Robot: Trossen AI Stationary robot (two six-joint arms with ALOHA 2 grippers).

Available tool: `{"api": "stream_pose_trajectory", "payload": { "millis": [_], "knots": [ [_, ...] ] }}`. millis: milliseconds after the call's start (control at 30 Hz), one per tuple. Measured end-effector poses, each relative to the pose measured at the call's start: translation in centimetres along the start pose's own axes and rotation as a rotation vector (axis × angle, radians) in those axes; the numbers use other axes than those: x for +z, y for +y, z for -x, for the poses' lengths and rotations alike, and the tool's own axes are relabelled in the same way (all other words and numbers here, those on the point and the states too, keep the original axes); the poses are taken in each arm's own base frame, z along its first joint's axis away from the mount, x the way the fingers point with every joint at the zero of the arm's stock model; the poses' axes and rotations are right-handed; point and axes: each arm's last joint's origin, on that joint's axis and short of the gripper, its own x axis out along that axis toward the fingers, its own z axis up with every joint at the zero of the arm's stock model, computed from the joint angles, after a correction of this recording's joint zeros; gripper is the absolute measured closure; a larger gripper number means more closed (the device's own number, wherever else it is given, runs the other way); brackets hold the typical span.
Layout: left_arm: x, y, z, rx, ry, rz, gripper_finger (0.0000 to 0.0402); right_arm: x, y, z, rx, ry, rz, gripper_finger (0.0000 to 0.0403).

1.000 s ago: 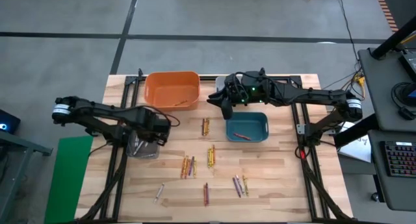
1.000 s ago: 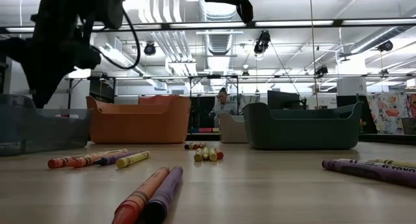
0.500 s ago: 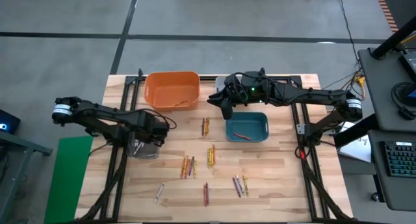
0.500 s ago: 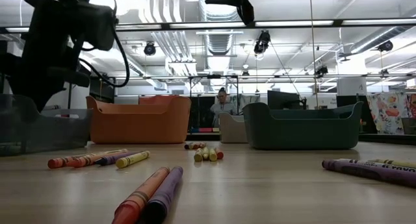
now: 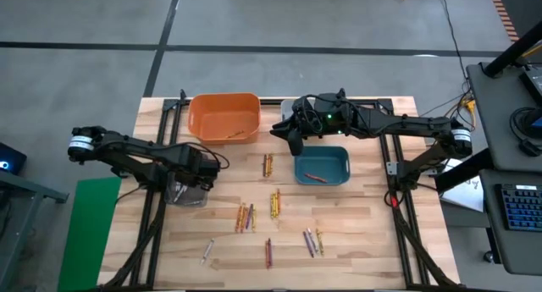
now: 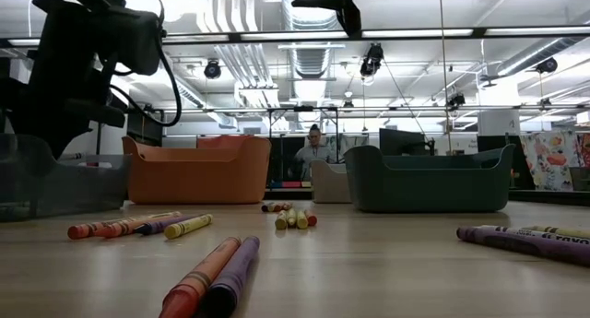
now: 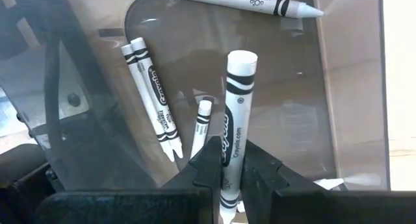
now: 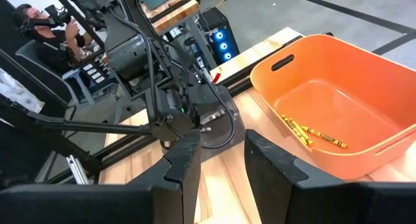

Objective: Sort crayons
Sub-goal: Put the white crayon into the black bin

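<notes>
Left tool above clear grey bin, fingers loosely pinching white crayon; right tool, open and empty, beside orange bin; risk: crayon tipping sideways, bouncing off bin wall onto worktop.

Your tabletop lies bare toward 4 o'clock; crayons clutter the centre, and bins block 12 o'clock.
</notes>
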Motion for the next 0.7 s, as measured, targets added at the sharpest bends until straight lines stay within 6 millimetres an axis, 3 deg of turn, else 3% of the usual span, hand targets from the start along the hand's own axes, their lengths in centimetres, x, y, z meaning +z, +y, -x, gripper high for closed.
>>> {"api": "stream_pose_trajectory", "payload": {
  "millis": [567, 700],
  "knots": [
    [0.06, -0.19, 0.26, -0.017, -0.004, 0.002, 0.0373, -0.48, -0.23, 0.01, -0.023, 0.048, -0.003, 0.0297],
    [0.05, -0.21, 0.26, -0.019, -0.001, 0.003, 0.035, -0.47, -0.23, 0.01, -0.022, 0.047, -0.002, 0.0298]
  ]
}}
